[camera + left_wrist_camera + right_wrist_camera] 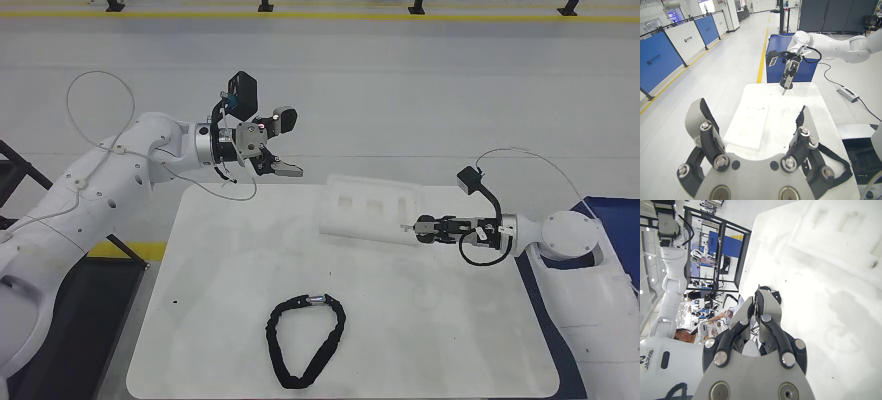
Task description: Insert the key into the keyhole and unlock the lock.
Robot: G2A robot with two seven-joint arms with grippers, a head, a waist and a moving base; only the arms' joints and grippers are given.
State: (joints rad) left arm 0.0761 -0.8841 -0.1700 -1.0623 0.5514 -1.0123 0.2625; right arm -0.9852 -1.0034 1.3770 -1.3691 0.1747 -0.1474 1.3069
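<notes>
The lock (314, 300), a silver body closing a loop of black sleeved chain (273, 345), lies flat on the white table (200, 300), close to its near edge and about midway along it, untouched by either arm. Farther in, toward the table's right edge, the right gripper (420, 228) hangs well above the surface with its fingers (770, 306) clenched on the key (784, 92). The key's head is pinched between the pads and its blade sticks out past the fingertips, pointing toward the table's left side. The key is well apart from the lock. Just beyond the key's tip sits a white foam block (360, 210) with shallow rectangular recesses in its top, lying along the far edge of the table. Farthest off, past the far left corner of the table, the left gripper (288, 145) is held in the air with its jaws spread wide and nothing between them.
</notes>
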